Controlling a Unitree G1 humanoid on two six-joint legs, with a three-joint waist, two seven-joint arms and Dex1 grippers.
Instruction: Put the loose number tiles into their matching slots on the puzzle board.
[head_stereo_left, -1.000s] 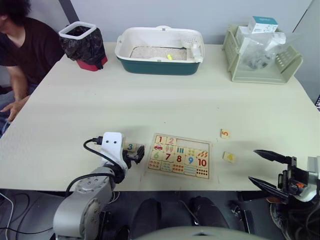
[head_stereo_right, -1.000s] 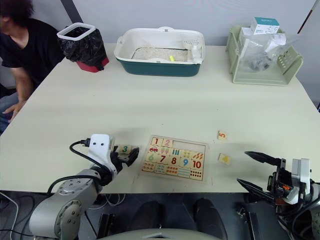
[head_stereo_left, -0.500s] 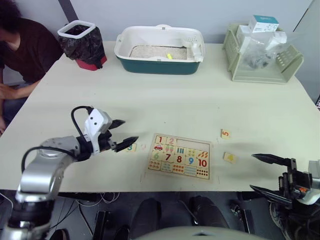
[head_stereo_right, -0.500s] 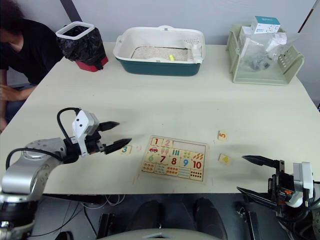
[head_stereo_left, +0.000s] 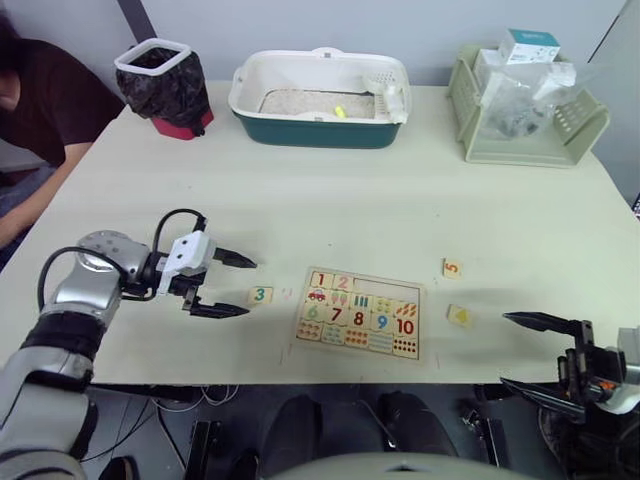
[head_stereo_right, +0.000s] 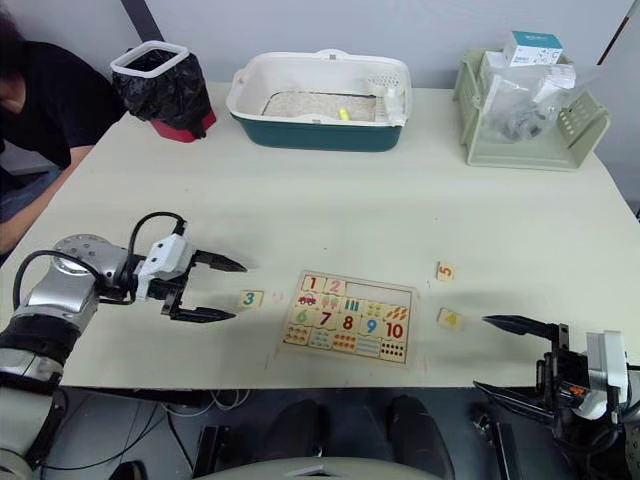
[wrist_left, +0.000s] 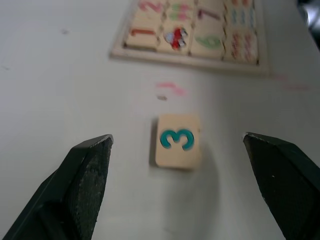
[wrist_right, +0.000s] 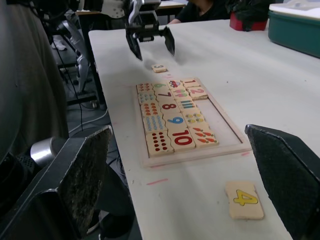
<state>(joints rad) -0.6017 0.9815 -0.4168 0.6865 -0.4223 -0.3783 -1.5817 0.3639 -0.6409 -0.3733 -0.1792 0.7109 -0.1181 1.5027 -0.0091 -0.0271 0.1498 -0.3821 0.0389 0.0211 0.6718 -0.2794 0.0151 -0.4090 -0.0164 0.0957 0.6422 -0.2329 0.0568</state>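
Tile 3 (wrist_left: 177, 140) lies loose ahead of the spread left gripper (head_stereo_left: 232, 286).
Pale square, teal digit, flat between the fingertips, untouched; right gripper (head_stereo_right: 512, 356) also spread.

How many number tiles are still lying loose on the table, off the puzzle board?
3. The 3 tile lies just left of the puzzle board, in front of the left pincer. The 5 tile and the 4 tile lie to the board's right.

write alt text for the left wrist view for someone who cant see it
A small wooden tile printed with a teal 3 lies flat on the pale table, apart from and between the left gripper's two open black fingers. Beyond it sits the edge of the puzzle board.
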